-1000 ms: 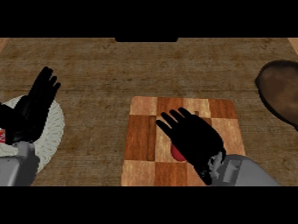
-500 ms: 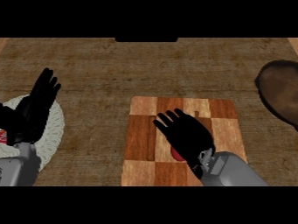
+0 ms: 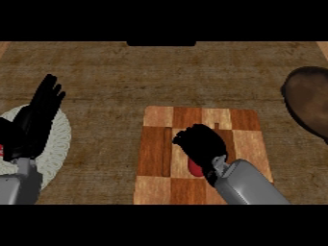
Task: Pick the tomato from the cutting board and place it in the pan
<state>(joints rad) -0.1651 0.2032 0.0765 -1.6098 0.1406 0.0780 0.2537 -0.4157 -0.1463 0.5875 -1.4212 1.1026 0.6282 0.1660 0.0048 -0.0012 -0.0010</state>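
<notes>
Underneath everything, a brown, coarse-grained bench (image 3: 124,77), broad enough to keep each item apart. At the far right, cut by the edge, a dark brown round metal pan (image 3: 317,103), well apart from the board and open upward, ready to receive from above. Near the middle, a chequered light-and-dark wooden cutting board (image 3: 159,144), lying flat, within easy reach of the right arm. At the left, a pale round woven mat or plate (image 3: 58,144), partly hidden. Above it, the left robot hand (image 3: 42,108), open, fingers straight and pointing up, resting out of the way and holding nothing. On the board, the right robot hand (image 3: 200,144), fingers curled down, closed round the small round red tomato (image 3: 195,167), wrapped from above, probably so as to lift cleanly. Only a red sliver showing under the palm, low at the board's centre, not yet raised. Probably mid-grasp; next, lifting and carrying rightward to the pan.
</notes>
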